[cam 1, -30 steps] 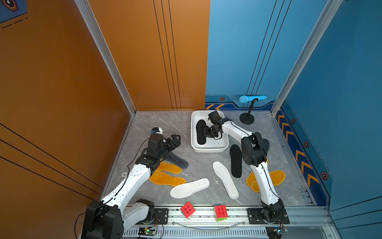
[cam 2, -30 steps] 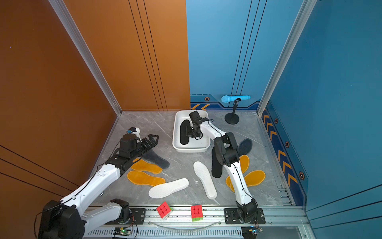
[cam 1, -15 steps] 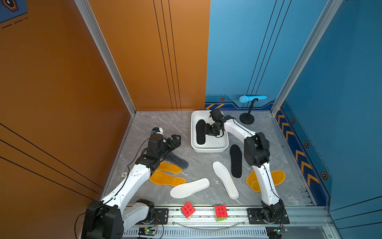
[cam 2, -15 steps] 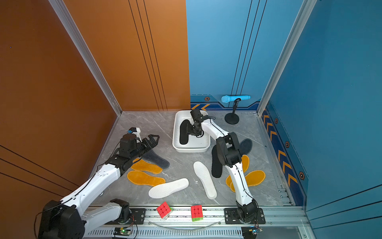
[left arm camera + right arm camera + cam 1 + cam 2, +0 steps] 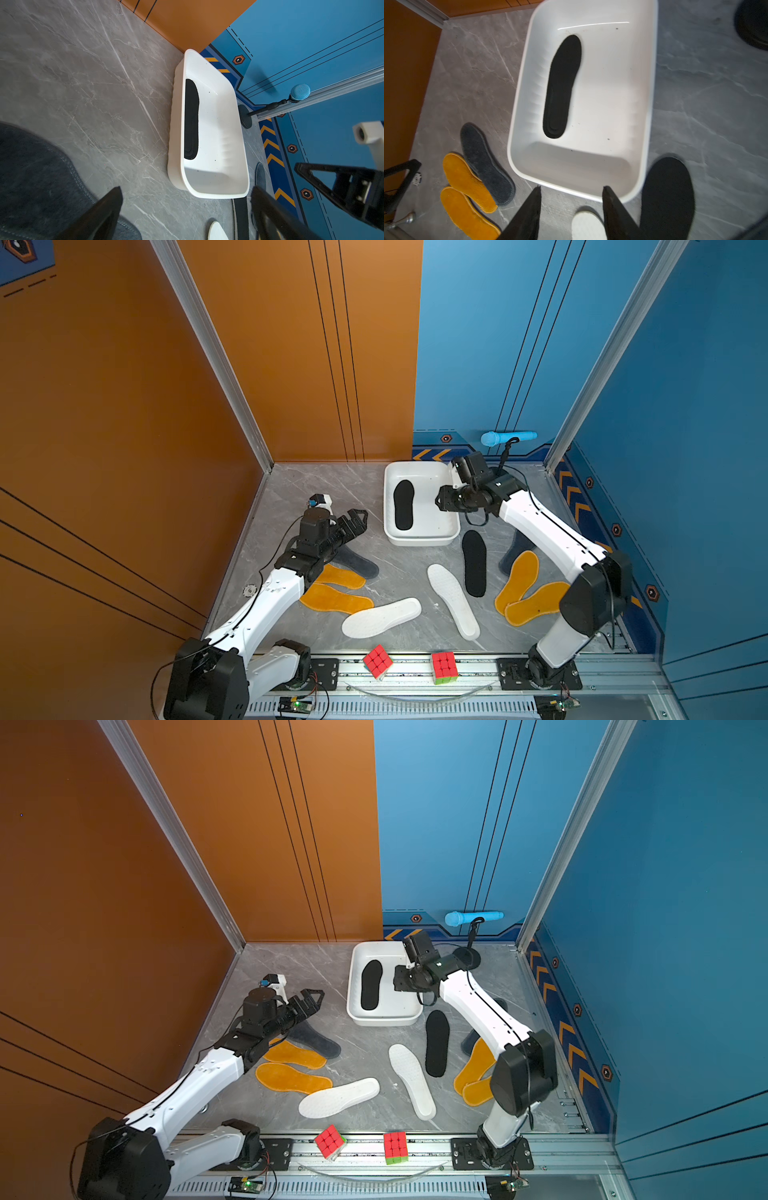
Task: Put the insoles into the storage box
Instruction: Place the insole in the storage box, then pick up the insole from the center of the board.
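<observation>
**Inside, a lone insole as the right gripper hangs parted over the box**

Seen in both top views, the right gripper (image 5: pixel 441 502) hovers over the right-hand side of the white, shallow, round-cornered plastic storage box (image 5: pixel 422 541). Its black fingers (image 5: pixel 529 212) stand moderately apart. The right wrist view shows them framing the tub's near rim with nothing between them.

One thin black foot-shaped insole (image 5: pixel 403 504) lies flat on the box floor, along its left wall.

The left gripper (image 5: pixel 357 518) is spread wide and empty. It is raised above the grey marble-patterned tabletop (image 5: pixel 324 489), just beyond a dark grey felt insole (image 5: pixel 359 562) and apart from the box.

The other pads lie on the tabletop:
- A second black insole (image 5: pixel 474 564) sits just in front of the box.
- Two textured white insoles (image 5: pixel 381 617) (image 5: pixel 453 600) lie toward the front.
- Two fuzzy orange-yellow insoles (image 5: pixel 336 599) lie beside the left arm, and two more (image 5: pixel 517 580) overlap beside the right arm.
- Another dark grey insole (image 5: pixel 513 551) is half hidden under the right arm.

Two colourful puzzle cubes (image 5: pixel 378 661) sit on the front rail. A blue microphone (image 5: pixel 509 437) stands on its stand by the back wall.
</observation>
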Available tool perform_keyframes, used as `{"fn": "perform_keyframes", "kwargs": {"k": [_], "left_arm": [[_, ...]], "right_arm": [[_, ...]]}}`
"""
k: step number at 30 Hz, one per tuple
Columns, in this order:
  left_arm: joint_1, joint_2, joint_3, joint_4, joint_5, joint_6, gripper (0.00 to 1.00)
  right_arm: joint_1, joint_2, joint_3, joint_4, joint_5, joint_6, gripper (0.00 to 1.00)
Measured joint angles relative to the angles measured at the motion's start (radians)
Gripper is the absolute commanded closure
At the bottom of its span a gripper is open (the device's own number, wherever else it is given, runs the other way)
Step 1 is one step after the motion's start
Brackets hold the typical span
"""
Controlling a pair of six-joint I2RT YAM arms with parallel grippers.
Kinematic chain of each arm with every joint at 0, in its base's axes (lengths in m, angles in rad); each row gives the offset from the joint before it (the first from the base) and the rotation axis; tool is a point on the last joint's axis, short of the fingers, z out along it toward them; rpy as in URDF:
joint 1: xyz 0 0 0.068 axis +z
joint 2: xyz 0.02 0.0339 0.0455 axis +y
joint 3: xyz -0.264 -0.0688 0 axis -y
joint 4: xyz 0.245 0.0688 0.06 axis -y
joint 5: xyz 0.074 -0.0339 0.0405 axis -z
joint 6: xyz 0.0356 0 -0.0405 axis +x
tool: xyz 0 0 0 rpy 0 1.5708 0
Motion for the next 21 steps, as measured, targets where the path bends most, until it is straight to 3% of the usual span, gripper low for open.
{"fn": "perform_keyframes", "kwargs": {"k": [11, 21], "left_arm": [[-0.003, 0.068, 0.0, 0.05, 0.07, -0.035, 0.02], [-0.002, 0.068, -0.016, 0.099, 0.069, -0.084, 0.02]], "right_arm": [[-0.131, -0.291, -0.482, -0.044, 0.111, 0.081, 0.55], [-0.209, -0.305, -0.684, 0.008, 0.072, 0.096, 0.6]]}}
